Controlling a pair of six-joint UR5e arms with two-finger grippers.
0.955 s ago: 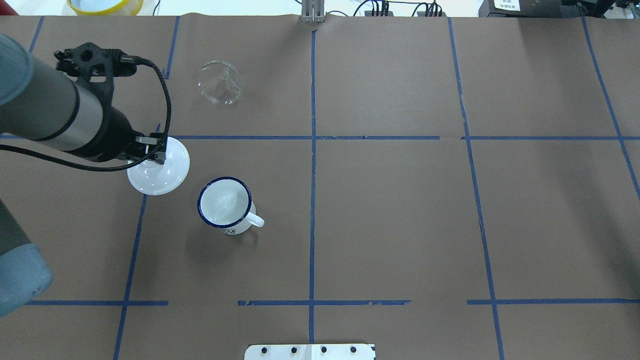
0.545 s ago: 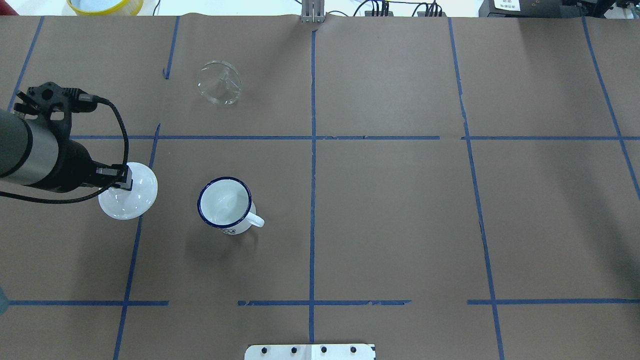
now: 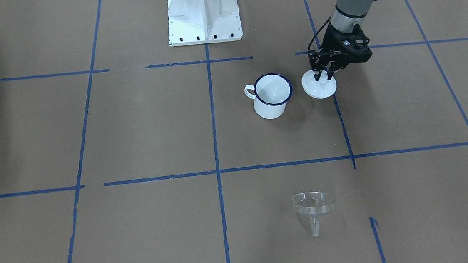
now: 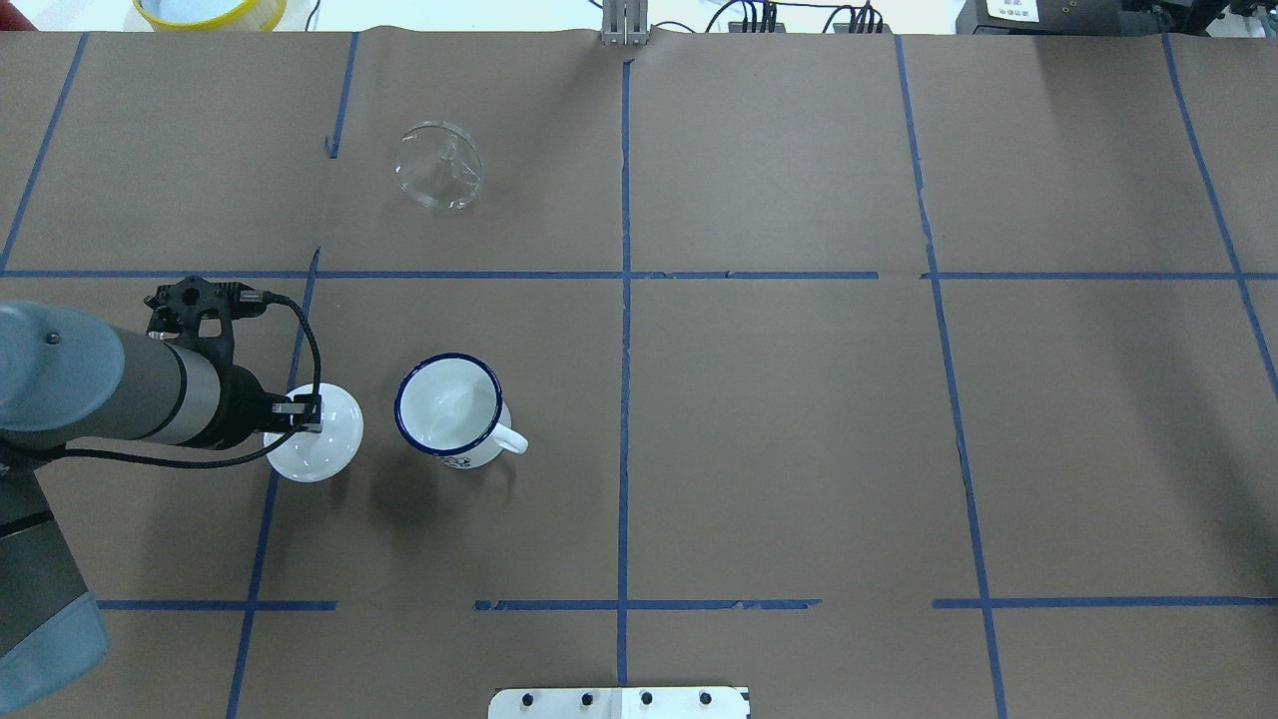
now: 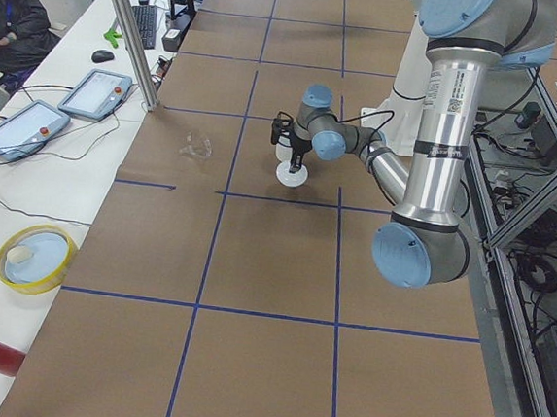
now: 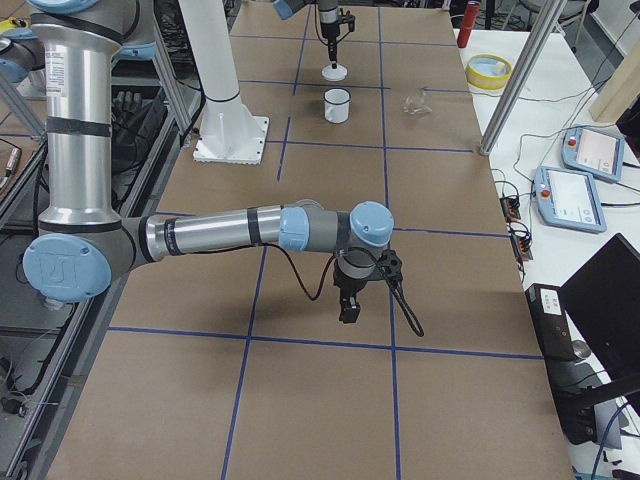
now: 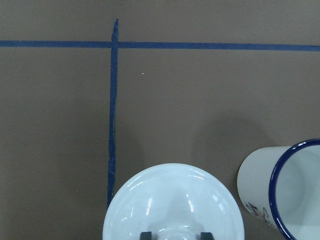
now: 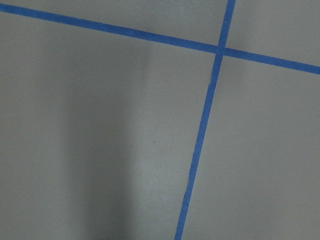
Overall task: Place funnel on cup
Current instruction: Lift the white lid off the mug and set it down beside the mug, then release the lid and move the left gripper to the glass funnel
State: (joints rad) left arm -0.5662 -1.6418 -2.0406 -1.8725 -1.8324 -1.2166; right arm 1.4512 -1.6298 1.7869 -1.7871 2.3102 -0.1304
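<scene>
The clear funnel [image 4: 439, 165] lies on its side at the far left of the table, also in the front view [image 3: 313, 206]. The white cup [image 4: 449, 404] with a dark blue rim stands upright and open, handle to the right; it also shows in the front view [image 3: 272, 96] and the left wrist view [image 7: 290, 190]. My left gripper [image 4: 305, 411] is shut on the knob of a round white lid [image 4: 319, 439], just left of the cup and low over the table. My right gripper [image 6: 348, 305] hangs over bare table far from them; I cannot tell whether it is open.
A yellow-rimmed bowl [image 4: 210, 10] sits beyond the far left edge. The robot's white base plate [image 3: 204, 16] is at the near edge. Blue tape lines cross the brown table cover. Tablets [image 5: 94, 90] and a metal pole [image 5: 128, 30] stand off the far side.
My left gripper has carried the white lid toward the robot's side and lowered it, ending close beside the cup's left. The cup and funnel have not moved.
</scene>
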